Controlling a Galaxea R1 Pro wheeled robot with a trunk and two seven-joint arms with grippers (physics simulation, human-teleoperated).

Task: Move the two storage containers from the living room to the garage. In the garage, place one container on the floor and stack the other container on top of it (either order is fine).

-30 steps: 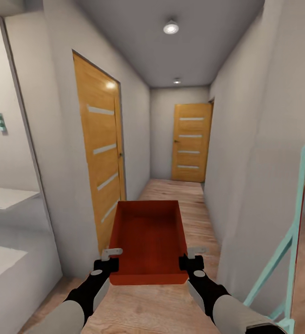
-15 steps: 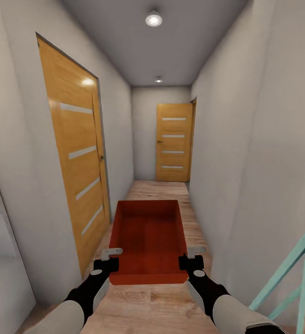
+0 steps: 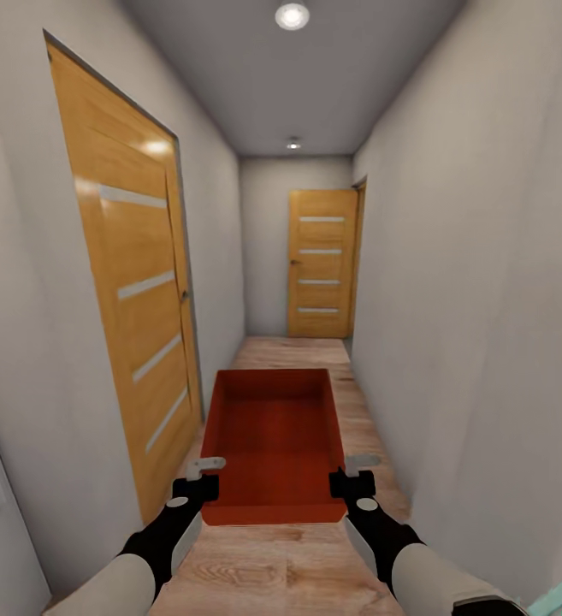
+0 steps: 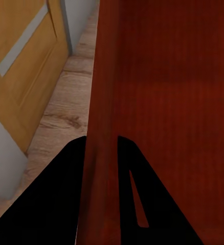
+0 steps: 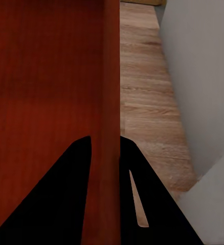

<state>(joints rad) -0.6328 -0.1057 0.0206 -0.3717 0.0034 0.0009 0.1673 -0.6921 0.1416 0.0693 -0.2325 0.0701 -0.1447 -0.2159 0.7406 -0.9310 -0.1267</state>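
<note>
Narrow hallway, wood-plank floor (image 3: 272, 565) — two slatted wooden doors (image 3: 135, 291) ahead.
Storage container (image 3: 274, 436) carried out front, off the floor — left gripper (image 3: 197, 481) and right gripper (image 3: 351, 477) each clamped on a side wall.

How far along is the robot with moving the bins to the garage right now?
Done: one storage container is picked up, the left end effector and right end effector each clamping a side wall. In hand: carrying it down a wood-floored hallway past a door. Left: reaching the garage, setting it down, then fetching and stacking the other container.
</note>
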